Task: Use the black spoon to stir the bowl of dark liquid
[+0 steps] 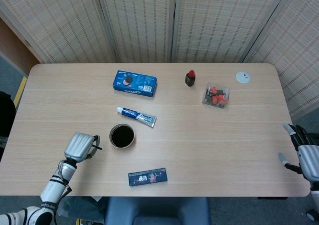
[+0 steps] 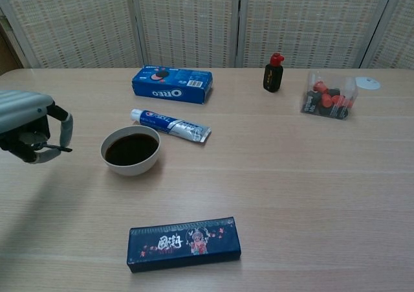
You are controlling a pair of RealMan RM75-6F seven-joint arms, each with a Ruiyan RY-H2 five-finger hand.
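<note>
A white bowl of dark liquid (image 1: 122, 135) (image 2: 131, 149) stands left of the table's middle. My left hand (image 1: 79, 146) (image 2: 26, 127) hovers just left of the bowl, fingers curled around the black spoon (image 2: 57, 148) (image 1: 97, 147). Only a thin black end of the spoon shows, poking toward the bowl; the rest is hidden inside the hand. My right hand (image 1: 306, 155) hangs at the table's right edge with fingers apart and nothing in it; the chest view does not show it.
A dark blue flat box (image 1: 147, 176) (image 2: 184, 243) lies near the front edge. Behind the bowl lie a toothpaste tube (image 1: 136, 116) and a blue Oreo box (image 1: 134, 82). At the back right are a red-capped black bottle (image 1: 190, 78), a clear box of red and black pieces (image 1: 216, 96) and a white disc (image 1: 242, 77).
</note>
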